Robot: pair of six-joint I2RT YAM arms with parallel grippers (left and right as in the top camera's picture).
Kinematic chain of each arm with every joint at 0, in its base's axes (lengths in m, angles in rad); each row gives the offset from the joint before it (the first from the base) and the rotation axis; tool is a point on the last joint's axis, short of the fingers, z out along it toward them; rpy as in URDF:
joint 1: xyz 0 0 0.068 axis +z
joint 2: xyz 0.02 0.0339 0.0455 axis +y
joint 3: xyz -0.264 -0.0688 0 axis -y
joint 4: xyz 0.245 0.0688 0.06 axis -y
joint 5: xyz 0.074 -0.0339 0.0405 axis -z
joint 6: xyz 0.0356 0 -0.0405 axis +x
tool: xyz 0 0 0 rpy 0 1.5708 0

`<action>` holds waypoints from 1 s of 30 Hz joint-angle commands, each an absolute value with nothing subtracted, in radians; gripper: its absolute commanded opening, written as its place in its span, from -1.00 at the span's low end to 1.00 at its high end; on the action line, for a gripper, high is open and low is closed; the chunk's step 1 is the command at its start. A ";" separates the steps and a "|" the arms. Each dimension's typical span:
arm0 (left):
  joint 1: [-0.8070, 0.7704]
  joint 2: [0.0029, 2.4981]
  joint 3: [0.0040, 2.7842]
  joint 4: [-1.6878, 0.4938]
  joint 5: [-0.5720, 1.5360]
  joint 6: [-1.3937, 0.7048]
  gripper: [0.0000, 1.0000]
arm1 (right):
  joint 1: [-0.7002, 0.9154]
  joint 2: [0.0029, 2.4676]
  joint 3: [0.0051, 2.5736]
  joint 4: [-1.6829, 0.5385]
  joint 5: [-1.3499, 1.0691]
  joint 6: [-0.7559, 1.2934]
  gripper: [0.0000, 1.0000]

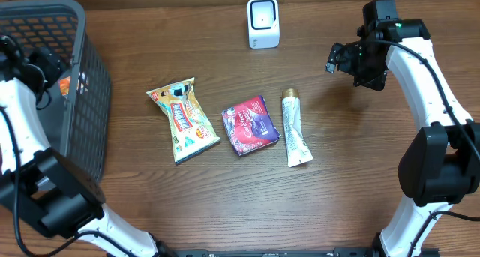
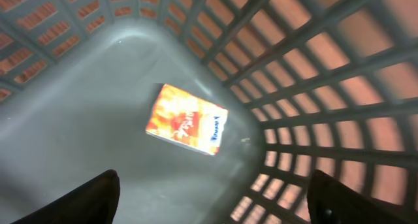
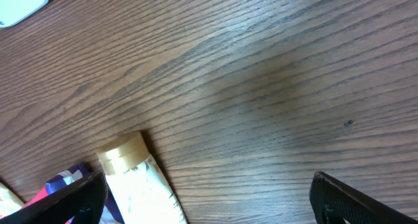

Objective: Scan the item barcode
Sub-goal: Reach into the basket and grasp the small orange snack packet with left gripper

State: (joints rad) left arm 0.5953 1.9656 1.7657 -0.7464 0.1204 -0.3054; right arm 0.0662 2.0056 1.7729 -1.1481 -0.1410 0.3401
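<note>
My left gripper (image 2: 212, 211) hangs open inside the grey basket (image 2: 78, 100), and nothing is between its fingers (image 2: 85, 201). Below it an orange packet (image 2: 186, 119) lies flat on the basket floor. On the table lie a yellow snack packet (image 1: 182, 118), a purple packet (image 1: 250, 124) and a white tube with a gold cap (image 1: 295, 128). The white barcode scanner (image 1: 262, 21) stands at the back. My right gripper (image 1: 331, 62) hovers open and empty to the right of the scanner, above bare wood. The tube (image 3: 137, 178) shows by its left finger.
The dark mesh basket (image 1: 82, 85) fills the table's left side, with the left arm reaching into it. The three items lie in a row at mid-table. Bare wood lies between the tube and the right arm's base (image 1: 439, 167).
</note>
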 commanded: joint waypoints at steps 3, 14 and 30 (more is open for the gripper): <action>0.556 2.027 1.755 -0.739 -0.040 -0.155 0.64 | 0.066 1.979 1.801 -1.147 -0.134 0.345 1.00; 0.555 2.155 1.753 -0.694 -0.025 -0.134 0.64 | 0.066 1.979 1.801 -1.147 -0.135 0.345 1.00; 0.554 2.187 1.688 -0.502 0.079 -0.063 0.65 | 0.066 1.979 1.801 -1.146 -0.135 0.345 1.00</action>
